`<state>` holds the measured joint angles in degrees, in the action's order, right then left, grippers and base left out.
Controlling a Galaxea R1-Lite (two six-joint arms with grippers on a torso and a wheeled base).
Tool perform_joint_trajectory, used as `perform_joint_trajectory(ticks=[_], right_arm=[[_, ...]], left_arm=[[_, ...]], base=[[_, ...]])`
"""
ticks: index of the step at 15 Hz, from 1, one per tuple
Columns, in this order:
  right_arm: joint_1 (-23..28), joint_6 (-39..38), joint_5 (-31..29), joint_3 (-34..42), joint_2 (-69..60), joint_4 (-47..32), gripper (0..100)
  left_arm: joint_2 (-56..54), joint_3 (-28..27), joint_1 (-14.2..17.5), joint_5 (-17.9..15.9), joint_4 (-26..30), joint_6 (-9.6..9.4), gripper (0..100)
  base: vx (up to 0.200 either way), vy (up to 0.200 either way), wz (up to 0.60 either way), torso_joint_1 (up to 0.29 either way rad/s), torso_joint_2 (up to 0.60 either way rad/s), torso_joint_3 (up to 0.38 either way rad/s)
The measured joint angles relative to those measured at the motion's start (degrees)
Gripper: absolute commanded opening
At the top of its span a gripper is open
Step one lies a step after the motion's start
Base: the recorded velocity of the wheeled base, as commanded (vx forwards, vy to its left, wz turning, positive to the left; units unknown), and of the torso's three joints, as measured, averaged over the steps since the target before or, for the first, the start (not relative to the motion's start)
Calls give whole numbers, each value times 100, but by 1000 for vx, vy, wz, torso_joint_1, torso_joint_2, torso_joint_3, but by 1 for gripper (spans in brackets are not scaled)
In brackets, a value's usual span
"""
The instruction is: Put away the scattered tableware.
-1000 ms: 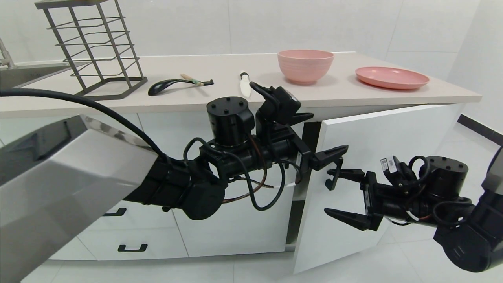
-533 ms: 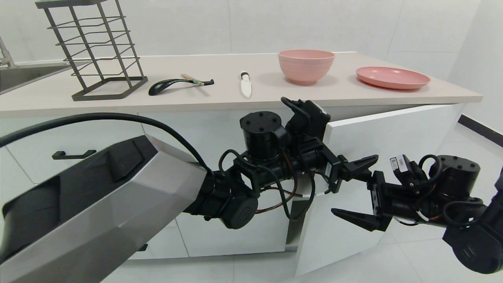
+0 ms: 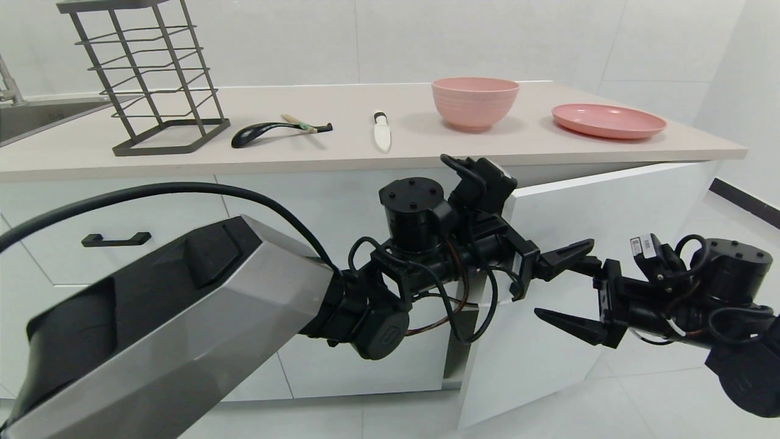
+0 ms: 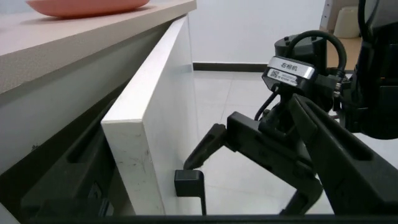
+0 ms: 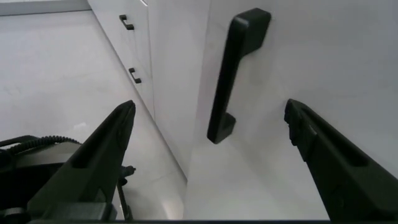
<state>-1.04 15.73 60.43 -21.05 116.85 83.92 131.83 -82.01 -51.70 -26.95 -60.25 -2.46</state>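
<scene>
The right gripper (image 5: 208, 107) was held wide open, low in front of the cabinet. Its two fingers were set either side of the black door handle (image 5: 233, 74) but apart from it. Just to its left, the left gripper (image 3: 563, 255) was placed close to the free edge of the cabinet door (image 3: 609, 219); it too was held wide open. The door was seen ajar, swung out a little from under the bench (image 3: 341, 152).

The step in hand was judged to be the opening of that door, so that storage could be reached. For this to be done well, the handle should be taken squarely across its bar. The pull should be led along the door's hinge arc rather than straight out, and the two arms should be kept from fouling each other.

Farther off, the tableware was laid out on the bench: a black spoon (image 3: 256, 131), a white knife (image 3: 381, 135), a pink bowl (image 3: 475, 102) and, far right, a pink plate (image 3: 608, 120). A wire rack (image 3: 152, 79) was stood at the far left.
</scene>
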Motion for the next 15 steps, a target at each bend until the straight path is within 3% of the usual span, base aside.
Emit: perform_joint_trajectory(ticks=[1, 4, 15], right_arm=[[41, -2, -22, 30, -34, 0, 100], [94, 4, -79, 333, -356, 9, 100], [96, 11, -57, 1982, -2981, -41, 100]], left_arm=[[1, 1, -1, -4, -27, 35, 100], [67, 56, -108, 216, -434, 492, 100], [180, 266, 44, 372, -508, 525, 100]], base=[[0, 0, 0, 0, 0, 0], [0, 0, 0, 0, 0, 0], [0, 0, 0, 0, 0, 0]])
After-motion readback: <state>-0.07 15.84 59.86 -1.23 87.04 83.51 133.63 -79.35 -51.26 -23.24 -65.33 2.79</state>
